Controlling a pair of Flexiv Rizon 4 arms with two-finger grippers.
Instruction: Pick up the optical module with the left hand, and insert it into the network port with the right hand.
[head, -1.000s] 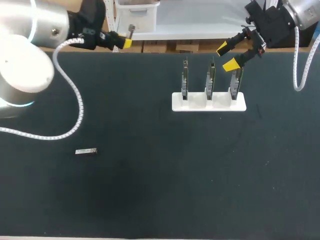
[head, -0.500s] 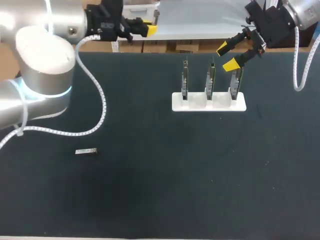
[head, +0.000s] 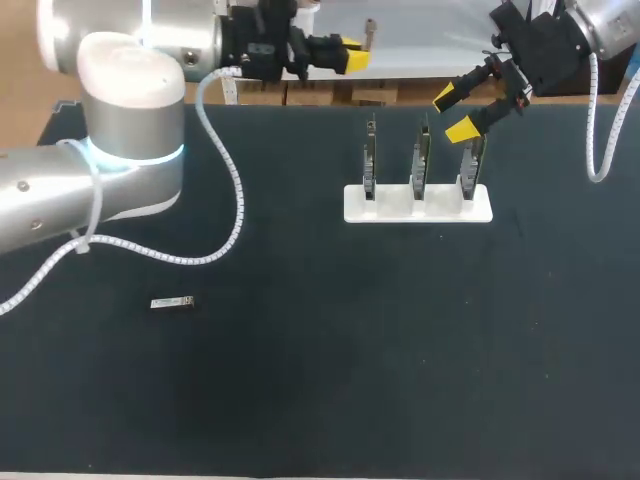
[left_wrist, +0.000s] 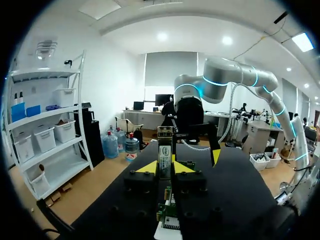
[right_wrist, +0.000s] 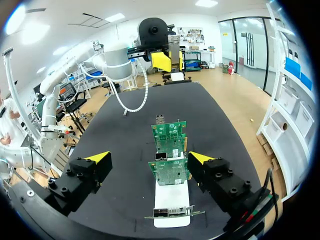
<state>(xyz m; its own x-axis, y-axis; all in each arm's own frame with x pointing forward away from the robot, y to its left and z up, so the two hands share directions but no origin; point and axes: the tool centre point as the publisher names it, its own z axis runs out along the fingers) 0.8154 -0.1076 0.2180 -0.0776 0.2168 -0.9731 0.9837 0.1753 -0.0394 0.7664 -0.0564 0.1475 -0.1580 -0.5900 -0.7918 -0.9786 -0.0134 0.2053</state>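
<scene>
My left gripper (head: 353, 56) hangs over the table's far edge, shut on a small silver optical module (head: 371, 32) that stands upright between its yellow tips. In the left wrist view the module (left_wrist: 164, 150) sticks up from that gripper (left_wrist: 165, 168). A second module (head: 172, 302) lies flat on the black mat at the left. My right gripper (head: 455, 112) stands open above the right-hand card of the stand. Seen from the right wrist, its wide-spread gripper (right_wrist: 149, 159) straddles the row of green network cards (right_wrist: 169, 172), with the left gripper (right_wrist: 161, 61) and its module (right_wrist: 173, 46) far ahead.
Three network cards (head: 420, 160) stand upright in a white holder (head: 418, 204) at the back right of the black mat (head: 330, 350). The left arm's white cable (head: 232, 190) loops over the mat's left part.
My left arm has swung to the right along the far edge, carrying the module toward the card stand. The right arm has not moved.
</scene>
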